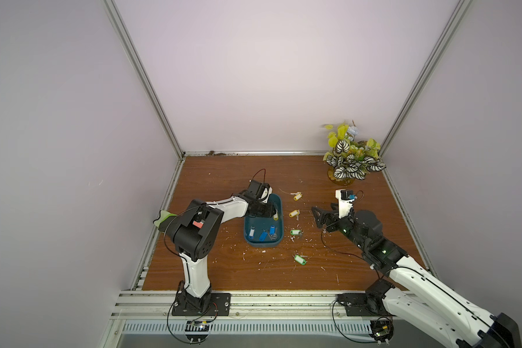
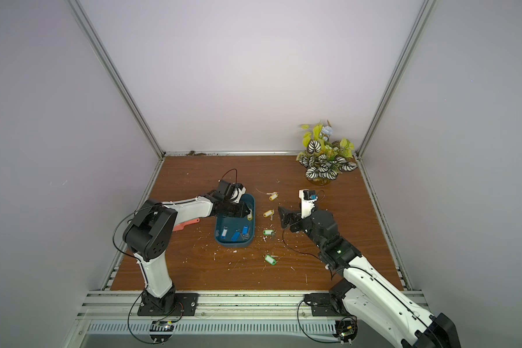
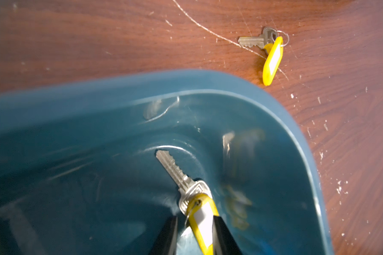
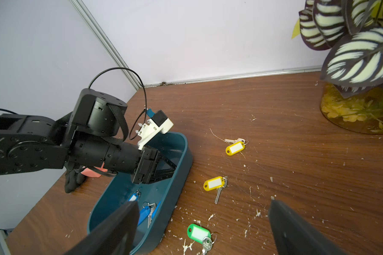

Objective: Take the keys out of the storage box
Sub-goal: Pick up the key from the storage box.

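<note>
Our left gripper (image 3: 195, 218) reaches into the far end of the dark teal shallow plastic storage box (image 3: 119, 88). Its black fingers (image 3: 223, 238) stand close on both sides of a small silver key with yellow oblong tag (image 3: 202, 220); whether they pinch it, we cannot tell. Blue-tagged keys (image 1: 263, 235) lie at the near end of the box. Two yellow-tagged keys (image 1: 293, 213) and two green-tagged keys (image 1: 300, 259) lie on the brown wooden table (image 1: 223, 271), right of the box. Our right gripper (image 1: 316, 217) hovers beside them with its jaws spread wide.
</note>
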Robot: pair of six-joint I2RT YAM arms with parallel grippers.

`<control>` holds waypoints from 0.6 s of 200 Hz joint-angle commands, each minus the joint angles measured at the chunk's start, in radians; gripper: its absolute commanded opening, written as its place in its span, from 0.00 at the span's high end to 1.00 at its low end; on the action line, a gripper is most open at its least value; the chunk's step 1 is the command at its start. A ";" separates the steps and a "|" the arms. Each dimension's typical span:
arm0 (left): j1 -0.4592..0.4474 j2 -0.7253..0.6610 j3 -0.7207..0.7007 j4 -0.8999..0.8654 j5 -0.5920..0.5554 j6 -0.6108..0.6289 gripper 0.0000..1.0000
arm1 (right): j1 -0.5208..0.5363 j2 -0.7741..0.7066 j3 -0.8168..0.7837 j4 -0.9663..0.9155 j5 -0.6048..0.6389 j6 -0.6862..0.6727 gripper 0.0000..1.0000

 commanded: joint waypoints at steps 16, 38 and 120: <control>-0.011 0.027 0.018 -0.003 0.013 0.000 0.73 | -0.006 0.004 0.002 0.044 0.014 0.011 0.01; -0.012 0.030 0.021 -0.001 0.014 0.001 0.76 | -0.006 0.001 0.000 0.044 0.018 0.012 0.01; -0.012 0.009 0.020 -0.013 -0.004 0.008 0.93 | -0.008 -0.003 -0.012 0.044 0.025 0.022 0.01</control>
